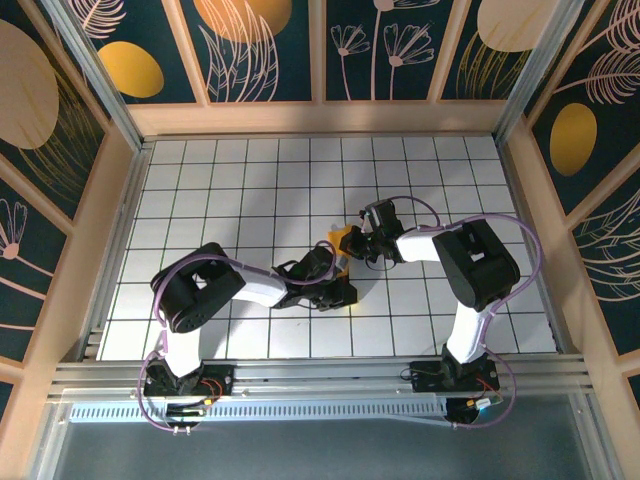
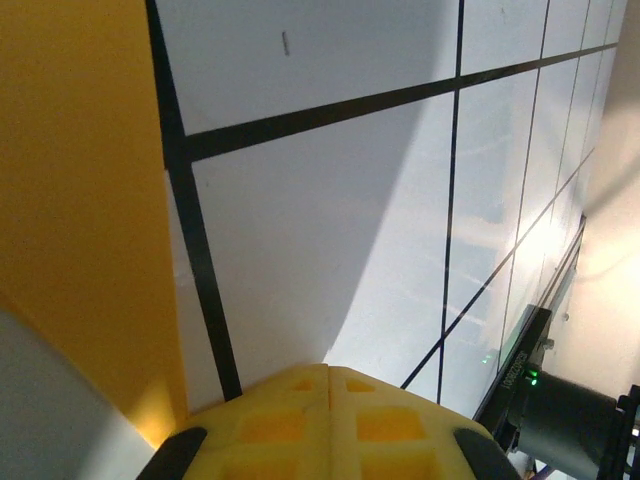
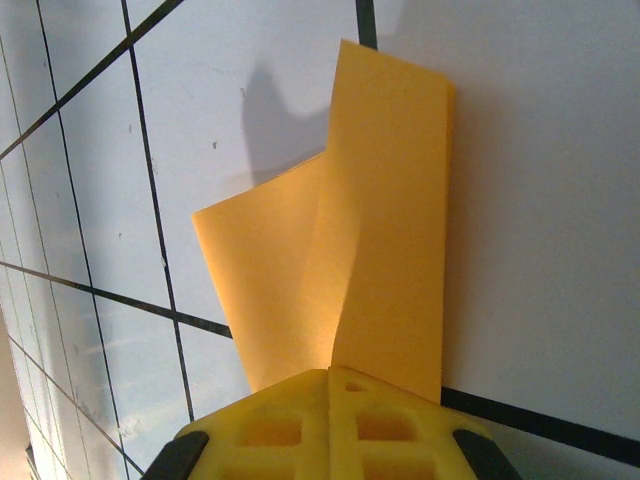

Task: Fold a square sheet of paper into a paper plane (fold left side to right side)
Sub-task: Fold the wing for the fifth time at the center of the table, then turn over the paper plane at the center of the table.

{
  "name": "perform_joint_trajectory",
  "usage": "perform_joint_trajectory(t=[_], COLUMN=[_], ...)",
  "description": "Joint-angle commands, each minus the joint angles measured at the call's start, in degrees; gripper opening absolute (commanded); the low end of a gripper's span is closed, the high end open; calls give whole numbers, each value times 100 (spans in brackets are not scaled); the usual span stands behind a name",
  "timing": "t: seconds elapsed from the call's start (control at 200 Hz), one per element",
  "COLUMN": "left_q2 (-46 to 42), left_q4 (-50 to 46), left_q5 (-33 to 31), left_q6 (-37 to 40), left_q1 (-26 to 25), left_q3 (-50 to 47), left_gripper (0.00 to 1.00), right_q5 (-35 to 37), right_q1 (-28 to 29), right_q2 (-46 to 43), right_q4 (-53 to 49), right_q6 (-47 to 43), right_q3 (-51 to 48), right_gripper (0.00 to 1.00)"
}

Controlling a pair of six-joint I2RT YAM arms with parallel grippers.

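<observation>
The right gripper [image 3: 330, 372] has its yellow fingers [image 3: 270, 430] closed together. Their tips meet the near edge of the square sheet of paper [image 3: 385, 230], but it cannot be told whether the paper is nipped between them or only pressed. The sheet is bent along a crease into a taller panel and a shorter one, and it throws a shadow on the white tile behind it.

The left gripper [image 2: 328, 368] is also closed. Its tips are over bare tile just beside the paper's straight edge [image 2: 80, 200], which runs along the left side of its wrist view.

From above, the orange-yellow paper [image 1: 342, 238] sits about the middle of the worktop [image 1: 200, 200], well apart from every edge. The right gripper [image 1: 356, 243] is at its right side and the left gripper [image 1: 338, 285] is just toward the near edge. Black grid lines [image 1: 232, 190] divide the white worktop into tiles. Wooden-framed walls with dark floral panels [image 1: 260, 50] and golden ovals [image 1: 130, 68] enclose it.
</observation>
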Motion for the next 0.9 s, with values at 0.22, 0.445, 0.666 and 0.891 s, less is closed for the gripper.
perform_joint_trajectory(t=[0.22, 0.445, 0.666, 0.891], left_q2=[-981, -2098, -3018, -3679], left_q4=[-769, -1214, -1832, -2384], left_q5=[-340, -795, -1927, -3450], left_q6=[408, 793, 1215, 1398], left_q1=[64, 655, 1109, 1196], left_q3=[-13, -397, -610, -679], left_gripper=[3, 4, 10, 23], right_q5=[-96, 578, 1776, 2817], right_q1=[51, 52, 182, 941], right_q2=[77, -818, -1311, -1224], right_q4=[-268, -1010, -2400, -3306], right_q6=[-281, -1029, -1461, -1346], right_q3=[-98, 441, 769, 1100], right_gripper=[0, 27, 47, 60])
